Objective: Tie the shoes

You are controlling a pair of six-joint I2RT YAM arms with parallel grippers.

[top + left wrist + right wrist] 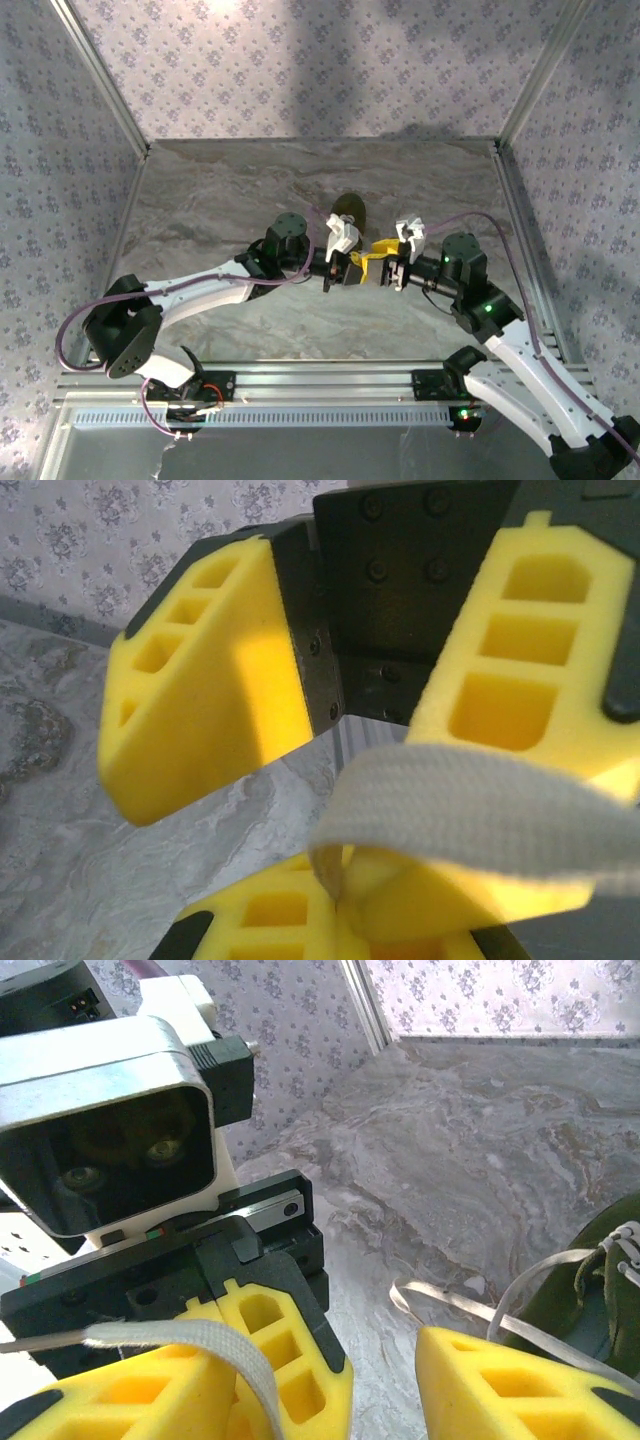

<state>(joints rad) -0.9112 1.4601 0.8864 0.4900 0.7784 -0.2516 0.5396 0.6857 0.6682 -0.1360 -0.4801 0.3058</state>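
Note:
The olive-green shoe [348, 208] lies mid-table just beyond both grippers, and its side shows at the right edge of the right wrist view [592, 1305]. My left gripper [340, 912] is shut on a flat white lace [470, 805], which loops up out of its yellow fingers. In the top view it [356, 264] meets my right gripper [377, 258] tip to tip. My right gripper [310, 1400] stands open, its yellow fingers [205, 695] straddling the lace and the left fingertips. One of its fingers [520, 680] touches the lace. Another lace strand [465, 1305] trails on the table towards the shoe.
The marble tabletop [230, 190] is bounded by patterned walls [320, 60] and aluminium corner posts [100, 75]. An aluminium rail [320, 380] runs along the near edge by the arm bases. The left gripper's camera housing [105, 1130] sits very close to my right wrist.

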